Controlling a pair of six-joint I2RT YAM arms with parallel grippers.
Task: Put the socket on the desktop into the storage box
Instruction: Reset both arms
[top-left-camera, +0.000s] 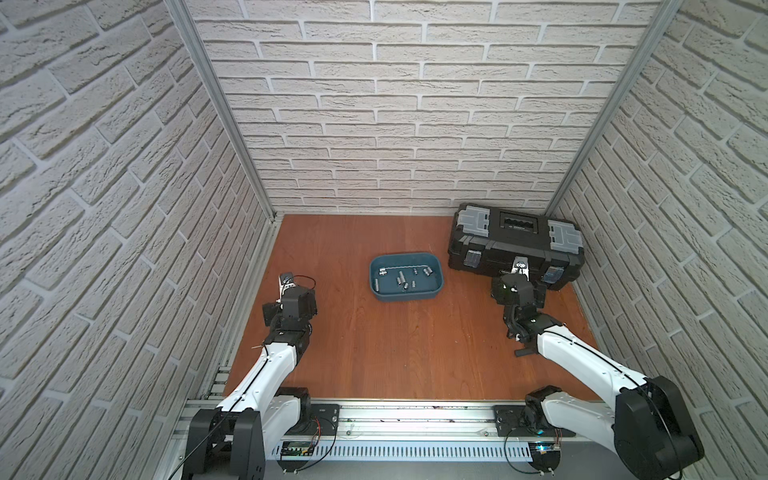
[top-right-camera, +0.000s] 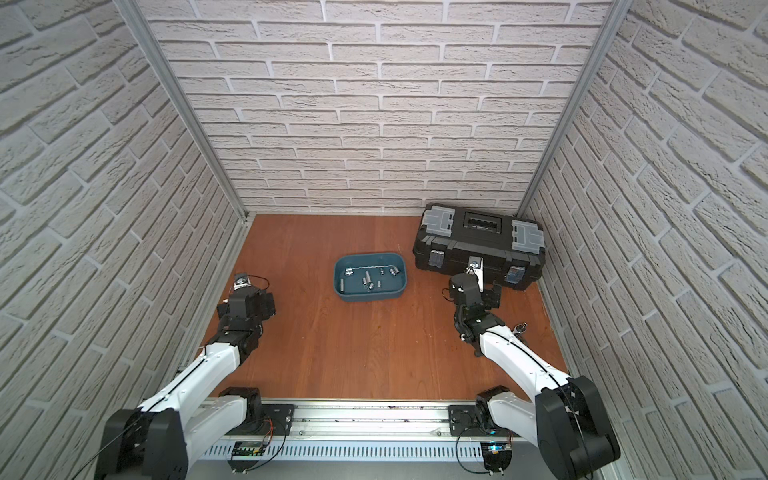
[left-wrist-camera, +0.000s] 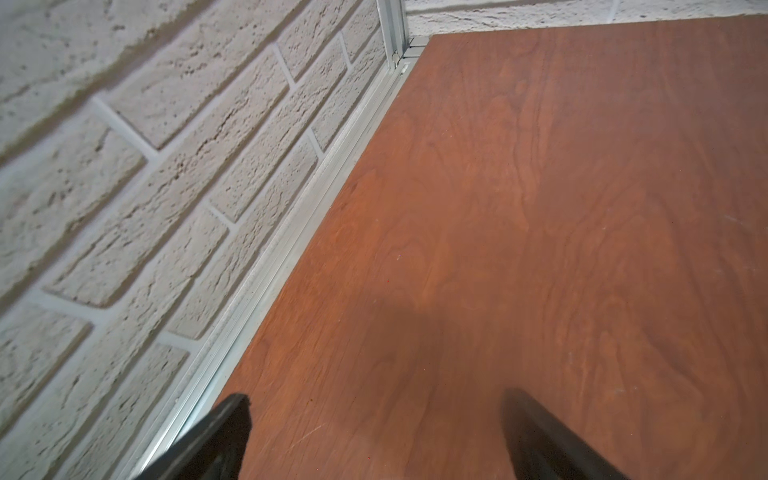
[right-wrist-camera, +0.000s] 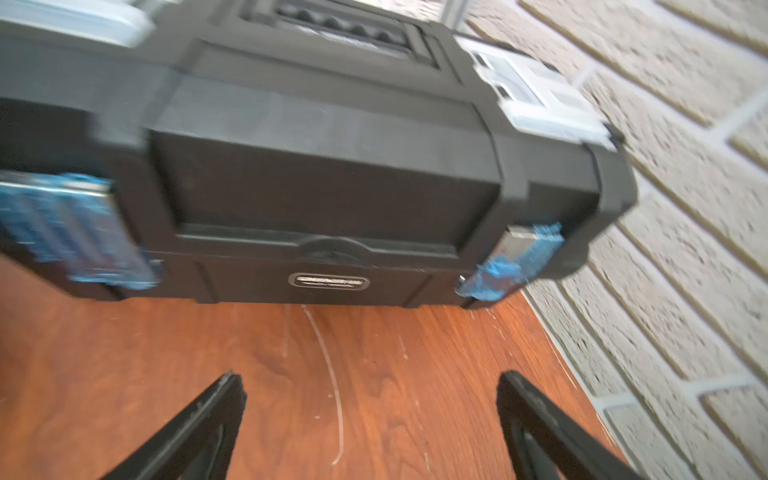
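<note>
No legible text anywhere; small badge (right-wrist-camera: 328, 281) on black toolbox (right-wrist-camera: 324, 183) front blurred, unreadable.

The storage box (top-left-camera: 405, 296) stands mid-tabletop (top-left-camera: 374, 353), with several sockets (top-left-camera: 401, 277) lying in it. The toolbox (top-left-camera: 515, 245) sits behind and right of it, in the far right corner. The left claw (left-wrist-camera: 374, 399) is near the left wall, and the right claw (right-wrist-camera: 370, 378) is just before the toolbox. A rail (top-left-camera: 415, 411) runs along the near edge.

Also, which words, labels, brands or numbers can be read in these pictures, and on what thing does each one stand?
No text can be read.
Badge on the front of the black toolbox: blurred, unreadable.
Label by the toolbox handle: too small.
Mark on the right wrist camera: too small.
</note>
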